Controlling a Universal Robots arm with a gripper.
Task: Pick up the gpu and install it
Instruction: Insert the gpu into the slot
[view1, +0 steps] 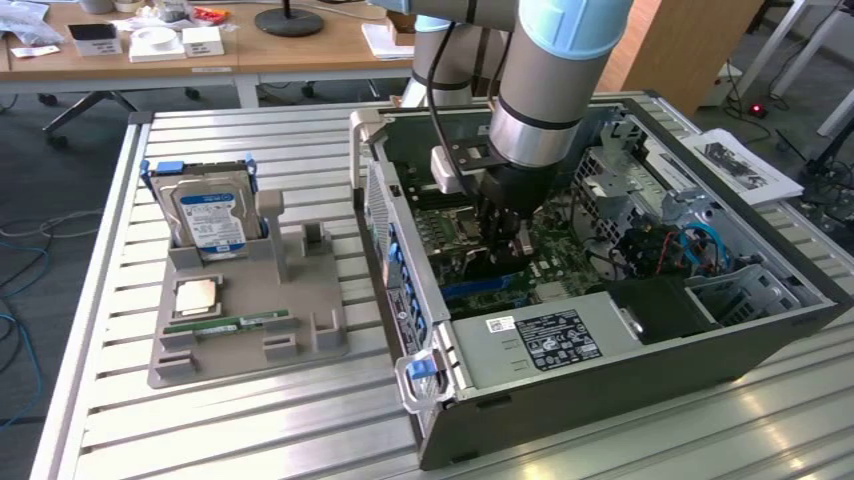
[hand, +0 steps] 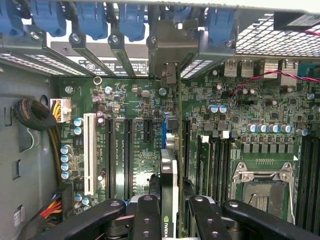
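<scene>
Aluminium slats form the bench (view1: 267, 420) where an open computer case (view1: 747, 330) stands toward the exterior view's right edge, the robot arm (view1: 554, 80) reaching down into it. From outside, the arm's wrist hides most of the gpu (hand: 169, 172). In the wrist view the card shows edge-on, its near end cut off by the frame. A green Nvidia eye logo (hand: 166, 218) can be made out on its edge. The white print on the case's black sticker (view1: 550, 338) and the blue-white label of the hard drive (view1: 211, 220) are too small to read. Black fingers (hand: 146, 215) are closed narrowly on the gpu, one against each flat face. The card hangs inside the case over the motherboard (hand: 125, 100), in line with a blue expansion slot (hand: 163, 132); whether it is seated cannot be told.
</scene>
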